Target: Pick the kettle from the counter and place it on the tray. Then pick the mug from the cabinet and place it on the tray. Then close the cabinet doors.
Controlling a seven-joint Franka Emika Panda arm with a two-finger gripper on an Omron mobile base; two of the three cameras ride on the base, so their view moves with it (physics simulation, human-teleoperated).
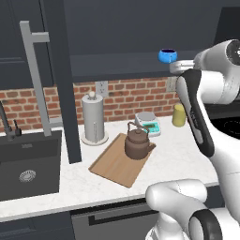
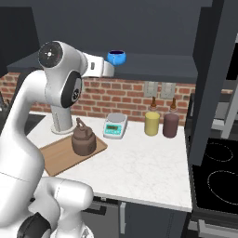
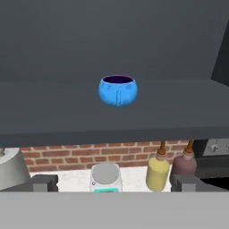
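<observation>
The fingers (image 3: pixel 44 182) are being held wide apart and empty in the hand view, one tip at each lower corner, so that the mug (image 3: pixel 117 90) is framed squarely between them for a level approach. Below, on the white tabletop (image 1: pixel 173 159), the kettle (image 1: pixel 138 142) is already sitting on the far end of the tray (image 1: pixel 115 164), handle upright, which suggests that the first step is finished. Behind it, against the brick wall, a kitchen scale (image 2: pixel 115 125), a yellow bottle (image 2: pixel 152 122) and a dark red bottle (image 2: pixel 170 123) are standing untouched. Higher and farther off, the blue mug is resting on the cabinet shelf (image 3: pixel 53 107) near its front edge, handle turned toward the camera, well apart from the gripper (image 3: pixel 114 183). One cabinet door (image 1: pixel 56 79) is hanging open at the left, leaving the shelf reachable.
</observation>
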